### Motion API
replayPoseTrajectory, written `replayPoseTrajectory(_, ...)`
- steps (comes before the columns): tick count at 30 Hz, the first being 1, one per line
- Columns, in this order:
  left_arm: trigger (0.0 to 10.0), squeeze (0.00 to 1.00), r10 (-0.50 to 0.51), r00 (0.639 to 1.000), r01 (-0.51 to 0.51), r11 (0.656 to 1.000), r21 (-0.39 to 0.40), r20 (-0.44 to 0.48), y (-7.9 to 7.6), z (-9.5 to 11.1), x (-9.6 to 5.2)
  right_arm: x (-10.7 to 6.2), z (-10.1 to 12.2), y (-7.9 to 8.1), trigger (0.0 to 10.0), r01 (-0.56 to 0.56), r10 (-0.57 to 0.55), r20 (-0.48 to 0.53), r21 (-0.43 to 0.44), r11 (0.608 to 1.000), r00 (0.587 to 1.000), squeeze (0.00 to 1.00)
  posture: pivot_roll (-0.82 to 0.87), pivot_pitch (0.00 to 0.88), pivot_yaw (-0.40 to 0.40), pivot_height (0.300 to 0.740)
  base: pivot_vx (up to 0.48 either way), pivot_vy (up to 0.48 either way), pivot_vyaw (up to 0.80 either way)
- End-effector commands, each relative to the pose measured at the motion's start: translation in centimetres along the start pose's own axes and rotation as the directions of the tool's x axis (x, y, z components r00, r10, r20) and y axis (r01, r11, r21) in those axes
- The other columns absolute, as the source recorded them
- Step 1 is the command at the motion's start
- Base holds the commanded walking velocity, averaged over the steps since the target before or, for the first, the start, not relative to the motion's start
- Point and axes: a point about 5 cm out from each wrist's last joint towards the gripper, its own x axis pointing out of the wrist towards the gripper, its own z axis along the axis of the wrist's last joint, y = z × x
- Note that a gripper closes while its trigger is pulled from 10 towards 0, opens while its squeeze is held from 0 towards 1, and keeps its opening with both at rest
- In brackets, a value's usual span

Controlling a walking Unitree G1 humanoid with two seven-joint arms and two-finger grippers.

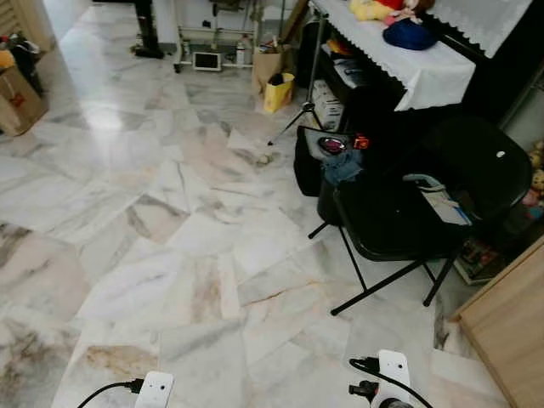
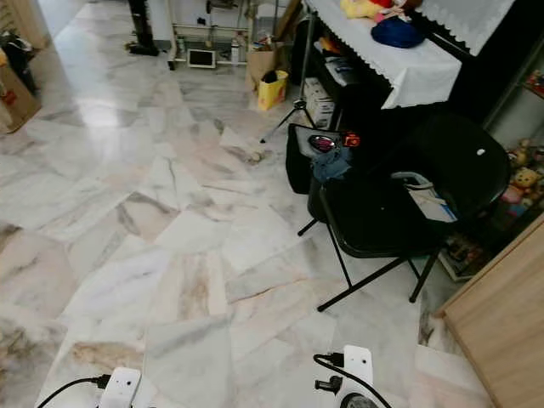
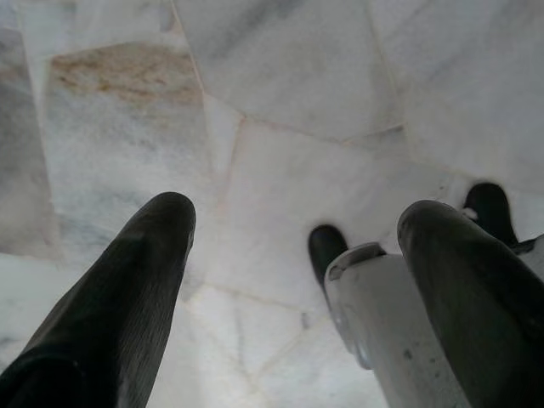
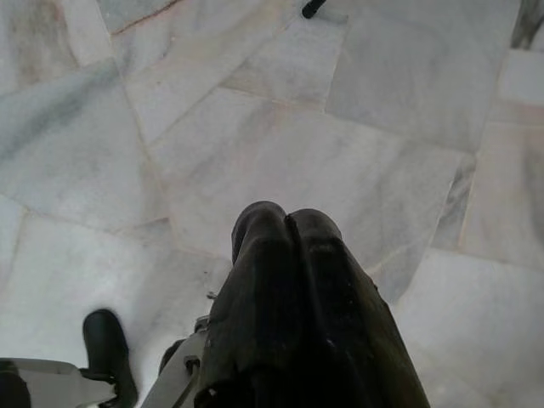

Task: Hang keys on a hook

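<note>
Floor (image 1: pixel 170 255): polished marble, irregular veined slabs. Black folding chair (image 1: pixel 425 212), cluttered, at right. Left gripper (image 3: pixel 297 280) fingers spread, empty; right gripper (image 4: pixel 287 223) fingers closed together. Keys unseen.

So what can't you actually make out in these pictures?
- Right pincer: black fingers pressed together in the right wrist view; anything held between them is hidden.
- Items on the black folding chair: too small to identify in the head views.
- Both arms: cut off by the bottom edge there.
</note>
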Motion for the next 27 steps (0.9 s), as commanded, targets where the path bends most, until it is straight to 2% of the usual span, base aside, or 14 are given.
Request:
replayPoseTrajectory(1, 10.0, 0.00, -0.005, 1.000, 0.005, 1.000, 0.025, -0.005, -0.26, -0.12, 0.00, -0.04, -0.11, -0.26, 10.0, 0.008, -0.008, -0.005, 0.005, 1.000, 1.000, 0.00, 0.12, 0.000, -0.087, 0.740, 0.000, -0.480, -0.70)
replayPoseTrajectory(4, 10.0, 0.00, 0.002, 1.000, -0.002, 1.000, 0.015, -0.011, -0.22, -0.11, 0.01, -0.04, -0.16, -0.28, 10.0, 0.009, -0.009, -0.008, 0.002, 1.000, 1.000, 0.00, 0.12, 0.000, -0.087, 0.740, 0.000, -0.160, -0.69)
replayPoseTrajectory(10, 10.0, 0.00, -0.014, 1.000, 0.014, 0.998, 0.055, 0.004, -0.38, 0.23, 0.06, -0.05, -0.22, -0.31, 10.0, 0.014, -0.014, -0.012, 0.003, 1.000, 1.000, 0.00, 0.12, 0.000, -0.088, 0.740, 0.000, 0.000, -0.68)
replayPoseTrajectory(14, 10.0, 0.00, -0.016, 1.000, 0.016, 0.998, 0.063, 0.003, -0.49, 0.19, 0.06, -0.04, -0.21, -0.31, 10.0, 0.015, -0.015, -0.011, 0.004, 1.000, 1.000, 0.00, 0.12, 0.000, -0.088, 0.740, 0.000, -0.480, -0.67)
replayPoseTrajectory(17, 10.0, 0.00, -0.013, 1.000, 0.013, 0.999, 0.047, 0.000, -0.57, 0.13, 0.06, -0.04, -0.17, -0.31, 10.0, 0.016, -0.016, -0.010, 0.006, 1.000, 1.000, 0.00, 0.12, 0.000, -0.087, 0.740, 0.000, 0.000, -0.67)
replayPoseTrajectory(21, 10.0, 0.00, -0.023, 1.000, 0.022, 0.997, 0.071, 0.003, -0.72, 0.24, 0.08, -0.03, -0.10, -0.31, 10.0, 0.016, -0.016, -0.009, 0.006, 1.000, 1.000, 0.00, 0.12, 0.000, -0.088, 0.740, 0.000, 0.000, -0.66)
replayPoseTrajectory(27, 10.0, 0.00, -0.022, 1.000, 0.022, 0.997, 0.080, 0.005, -0.74, 0.28, 0.08, -0.03, -0.11, -0.33, 10.0, 0.017, -0.017, -0.009, 0.005, 1.000, 1.000, 0.00, 0.12, 0.000, -0.088, 0.740, 0.000, -0.441, -0.65)
